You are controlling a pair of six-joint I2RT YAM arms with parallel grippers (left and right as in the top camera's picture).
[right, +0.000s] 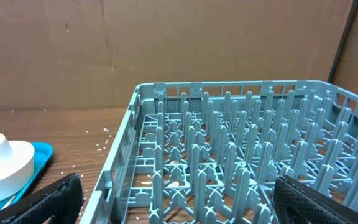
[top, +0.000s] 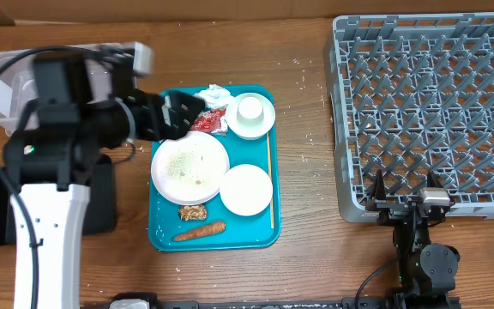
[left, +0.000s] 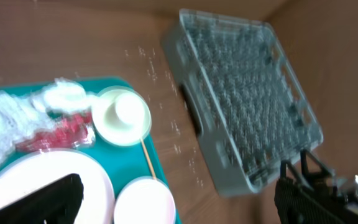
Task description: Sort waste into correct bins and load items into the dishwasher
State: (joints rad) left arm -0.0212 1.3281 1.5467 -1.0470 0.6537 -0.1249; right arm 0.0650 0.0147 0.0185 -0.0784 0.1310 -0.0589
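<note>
My left gripper (top: 181, 112) is open and empty, hovering over the teal tray's top left, beside the red wrapper (top: 209, 120) and the crumpled white napkin (top: 216, 93). The large white plate (top: 189, 166) carries rice grains. The smaller plate (top: 246, 190), the white bowl with the small cup (top: 251, 114) in it and the thin wooden stick (top: 269, 176) lie on the tray. The brown lump (top: 193, 212) and the carrot piece (top: 200, 231) lie at its front. My right gripper (top: 406, 194) is open and empty at the grey dish rack's (top: 427, 103) front edge. The left wrist view is blurred.
The teal tray (top: 163, 236) sits mid-table. The clear tub (top: 11, 90) stands at the far left, and the black tray (top: 101, 202) lies partly under my left arm. Rice grains are scattered on the wood between the tray and the rack.
</note>
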